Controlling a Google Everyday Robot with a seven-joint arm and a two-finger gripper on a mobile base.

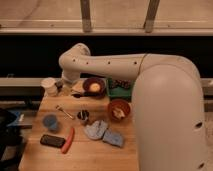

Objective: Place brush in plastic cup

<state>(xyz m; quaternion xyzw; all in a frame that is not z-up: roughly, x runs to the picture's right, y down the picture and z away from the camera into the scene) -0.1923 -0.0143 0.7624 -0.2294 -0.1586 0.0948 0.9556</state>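
- The claw (66, 88) hangs at the table's far edge, well beyond the blue cup (50, 121) and just beside a white cup (49, 86). Whether it is open or closed cannot be told, but the brush shows in its hold.
- The arm (110, 65) sweeps in from the right of the view and bends down at the elbow, apparently to bring the claw over the blue cup's side of the table.
- The table (85, 156) carries everything.
- A green tray (114, 95) sits far back, well right of the blue cup.
- A dark bowl (94, 87) stands beyond and right of the blue cup, and a red-brown bowl (119, 109) stands well to its right. Only the red-brown one looks clear of the work.
- A cloth (102, 132) lies crumpled right of the blue cup, nearer the camera.
- A red stick (68, 140) lies near the blue cup, on its near right.
- The brush (64, 111) is held in the claw beyond and right of the blue cup, still apart. It is grasped, so the job looks under way.
- The blue cup stands upright, mouth open, ready to take the brush.
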